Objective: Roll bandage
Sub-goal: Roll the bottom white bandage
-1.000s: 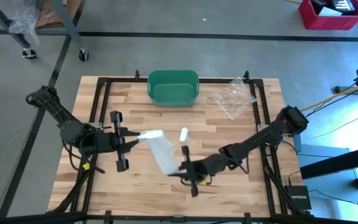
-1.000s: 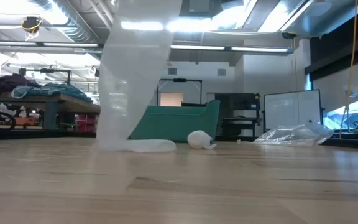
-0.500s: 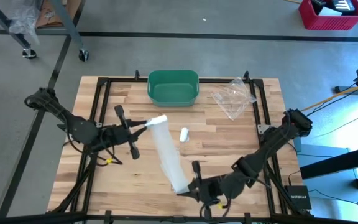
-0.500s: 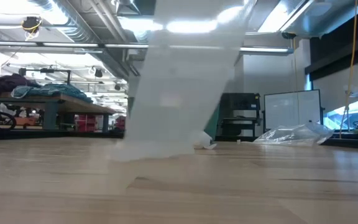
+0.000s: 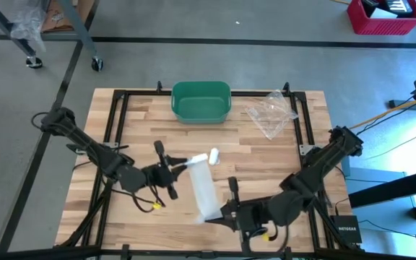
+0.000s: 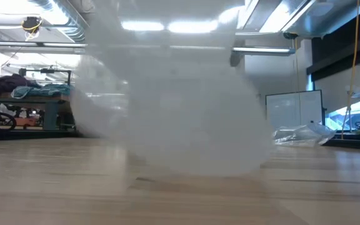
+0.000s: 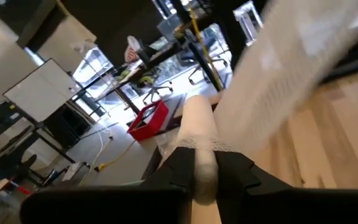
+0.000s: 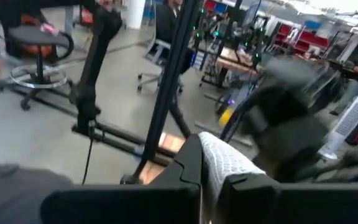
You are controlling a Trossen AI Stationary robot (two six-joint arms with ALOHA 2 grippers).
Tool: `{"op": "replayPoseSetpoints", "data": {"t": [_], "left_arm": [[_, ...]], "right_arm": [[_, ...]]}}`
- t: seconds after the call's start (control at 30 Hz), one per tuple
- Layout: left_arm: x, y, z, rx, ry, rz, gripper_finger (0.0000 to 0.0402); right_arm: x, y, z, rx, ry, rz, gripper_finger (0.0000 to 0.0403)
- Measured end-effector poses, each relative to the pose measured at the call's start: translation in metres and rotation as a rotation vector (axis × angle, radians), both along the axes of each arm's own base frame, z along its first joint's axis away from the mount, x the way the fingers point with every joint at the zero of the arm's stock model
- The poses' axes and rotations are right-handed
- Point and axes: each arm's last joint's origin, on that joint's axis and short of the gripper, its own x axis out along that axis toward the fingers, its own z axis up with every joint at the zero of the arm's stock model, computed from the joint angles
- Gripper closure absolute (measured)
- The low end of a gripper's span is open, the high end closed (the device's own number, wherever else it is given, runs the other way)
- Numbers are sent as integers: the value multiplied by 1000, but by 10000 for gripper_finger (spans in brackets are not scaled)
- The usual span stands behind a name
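- We see the bandage as a white strip stretched across the middle of the wooden table, held off the surface between the two arms.
- The left gripper is closed on one end of the strip; in the left wrist view its fingers pinch the gathered bandage between them.
- The right gripper sits near the front edge of the table and is clamped tight on the other end; the right wrist view shows the woven cloth gripped between its fingers.
- In the low view the bandage fills most of the frame as a white blur; we cannot tell whether it touches the table there.
- A small white roll lies on the table just beside the left end of the strip.
- A green bin stands at the far edge of the table, and a clear plastic bag lies to its right.
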Motion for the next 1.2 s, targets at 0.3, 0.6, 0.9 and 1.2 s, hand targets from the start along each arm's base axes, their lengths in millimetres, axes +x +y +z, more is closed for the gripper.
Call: {"op": "replayPoseSetpoints", "data": {"t": [0.3, 0.6, 0.9, 1.2], "left_arm": [[10, -32, -32, 77, 109, -128, 374], [4, -50, -34, 93, 105, -207, 371], [2, -53, -33, 105, 100, -241, 367], [3, -52, -33, 53, 87, -239, 364]], "right_arm": [[10, -47, 55, 44, -57, -110, 394], [38, -113, 58, 23, -30, -302, 393], [57, -169, 41, 18, 91, -467, 381], [92, -214, -15, 200, 401, -493, 212]]}}
